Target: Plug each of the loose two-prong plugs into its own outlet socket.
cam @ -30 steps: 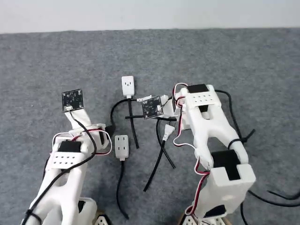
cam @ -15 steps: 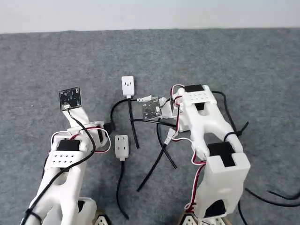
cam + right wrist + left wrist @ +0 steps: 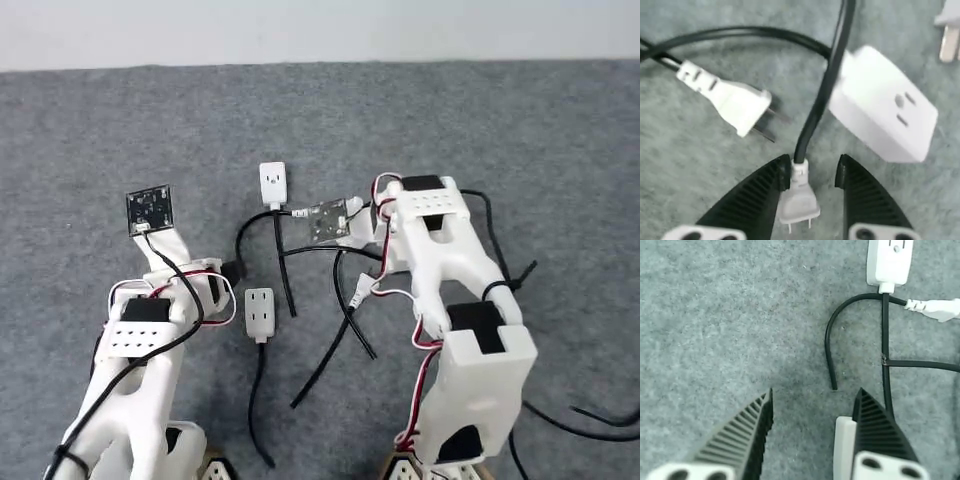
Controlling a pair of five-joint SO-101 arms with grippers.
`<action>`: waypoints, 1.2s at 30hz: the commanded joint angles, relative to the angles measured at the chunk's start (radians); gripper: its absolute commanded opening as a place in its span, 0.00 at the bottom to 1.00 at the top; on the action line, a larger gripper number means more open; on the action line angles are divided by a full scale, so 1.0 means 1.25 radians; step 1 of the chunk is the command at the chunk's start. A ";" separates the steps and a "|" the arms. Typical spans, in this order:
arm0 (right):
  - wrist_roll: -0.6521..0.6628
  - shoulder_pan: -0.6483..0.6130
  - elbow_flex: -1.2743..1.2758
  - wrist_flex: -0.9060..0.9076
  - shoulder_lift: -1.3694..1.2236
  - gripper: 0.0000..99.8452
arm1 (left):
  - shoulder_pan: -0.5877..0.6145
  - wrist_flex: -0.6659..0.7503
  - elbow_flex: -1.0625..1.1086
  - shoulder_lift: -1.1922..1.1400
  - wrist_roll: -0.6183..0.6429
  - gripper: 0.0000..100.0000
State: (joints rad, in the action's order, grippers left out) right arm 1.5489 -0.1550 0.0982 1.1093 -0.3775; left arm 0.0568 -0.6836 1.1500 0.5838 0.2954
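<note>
My right gripper [image 3: 813, 162] is part open around a white two-prong plug [image 3: 796, 202], whose black cable [image 3: 822, 95] runs away from the fingers. Beyond it lie a white outlet socket [image 3: 885, 117] and a second loose white plug [image 3: 730, 102], its prongs turned toward that socket. In the high view the right gripper [image 3: 362, 280] sits to the right of the far socket [image 3: 272, 180] and the near socket [image 3: 259, 310]. My left gripper [image 3: 815, 395] is open over bare carpet, with the near socket [image 3: 844, 450] beside one finger and the far socket [image 3: 890, 260] ahead. The left gripper [image 3: 228, 275] is just left of the near socket.
Black cables [image 3: 340, 320] cross the grey carpet between the two arms, and a loose cable end [image 3: 833, 385] lies ahead of the left gripper. More cables [image 3: 590, 420] trail at the front right. Open carpet stretches to the far left and far right.
The right arm lowered slightly around the plug, and the black cable's tail slid left. The left arm barely moved.
</note>
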 commanded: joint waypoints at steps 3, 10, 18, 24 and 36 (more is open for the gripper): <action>-0.014 0.036 -0.028 -0.006 0.008 0.16 | 0.006 0.017 -0.037 0.000 -0.006 0.25; -0.014 0.051 -0.012 -0.008 -0.013 0.16 | 0.004 0.017 -0.037 0.000 -0.006 0.25; -0.014 0.035 -0.014 -0.007 -0.045 0.16 | 0.004 0.017 -0.037 0.000 -0.006 0.25; -0.066 0.033 -0.015 -0.012 -0.044 0.12 | 0.004 0.017 -0.037 0.000 -0.006 0.25; -0.265 0.021 -0.076 0.021 -0.018 0.01 | 0.006 0.017 -0.039 0.000 -0.005 0.25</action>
State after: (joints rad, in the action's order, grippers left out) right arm 1.3111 -0.1166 0.0598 1.1063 -0.4434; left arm 0.0568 -0.6836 1.1500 0.5838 0.2954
